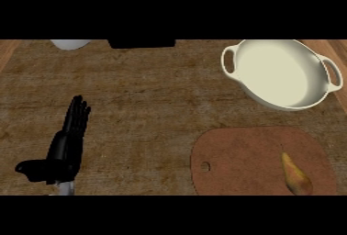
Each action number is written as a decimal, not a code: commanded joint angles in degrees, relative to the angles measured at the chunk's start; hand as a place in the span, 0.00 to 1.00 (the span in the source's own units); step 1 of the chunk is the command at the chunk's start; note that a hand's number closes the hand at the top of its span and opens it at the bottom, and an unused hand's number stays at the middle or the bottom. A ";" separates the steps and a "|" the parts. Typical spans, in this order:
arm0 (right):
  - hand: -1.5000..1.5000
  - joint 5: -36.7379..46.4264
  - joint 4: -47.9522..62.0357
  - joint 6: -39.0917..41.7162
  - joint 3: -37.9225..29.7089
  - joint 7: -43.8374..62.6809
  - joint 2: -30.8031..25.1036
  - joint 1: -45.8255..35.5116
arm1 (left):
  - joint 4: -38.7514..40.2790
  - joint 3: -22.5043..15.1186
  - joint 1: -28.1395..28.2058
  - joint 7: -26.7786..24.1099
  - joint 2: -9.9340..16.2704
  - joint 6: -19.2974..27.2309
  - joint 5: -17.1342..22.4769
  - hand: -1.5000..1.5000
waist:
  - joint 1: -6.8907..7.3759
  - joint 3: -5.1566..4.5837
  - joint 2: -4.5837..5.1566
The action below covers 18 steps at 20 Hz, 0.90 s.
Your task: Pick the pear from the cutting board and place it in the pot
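Observation:
A yellow-brown pear lies on the right part of a reddish-brown cutting board at the lower right, its narrow end pointing away from me. A cream pot with two side handles stands empty at the upper right, beyond the board. My left hand rests at the lower left, fingers straight and pointing up the counter, thumb out to the left, holding nothing. It is far from both pear and pot. My right hand does not show.
The brown counter top spreads between the hand and the board. A pale round object and a dark object sit at the far edge, cut off by the view.

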 commanded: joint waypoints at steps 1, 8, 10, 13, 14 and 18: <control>0.00 -1.84 -11.66 1.39 -3.12 -0.67 2.71 7.41 | 0.41 1.94 1.20 -2.92 1.24 -3.01 1.36 0.50 | 1.33 -0.07 0.08; 0.00 7.02 -22.67 5.46 -2.54 14.29 -6.63 15.50 | 0.07 0.49 -2.03 0.16 -0.45 -0.32 -0.91 0.50 | 1.69 -0.13 0.17; 0.00 11.09 -24.04 7.72 -0.09 18.67 -10.74 16.53 | 1.98 -0.28 -1.66 -2.53 -1.63 -1.32 -0.52 0.50 | 2.14 -0.25 0.44; 0.00 15.50 -24.68 12.02 2.64 21.90 -14.34 19.45 | 2.55 -1.67 -2.15 -1.50 -3.11 -0.10 -1.64 0.50 | 2.07 -0.14 0.45; 0.00 16.88 -28.19 11.05 5.11 26.24 -13.47 19.06 | 1.58 -0.80 -4.00 0.03 -2.49 -0.35 -1.03 0.50 | 2.32 -0.14 0.44; 0.00 17.87 -31.03 13.08 9.92 36.53 -11.97 14.87 | 0.17 -0.98 -4.48 2.25 -2.30 0.40 -2.48 0.50 | 2.74 -0.05 0.39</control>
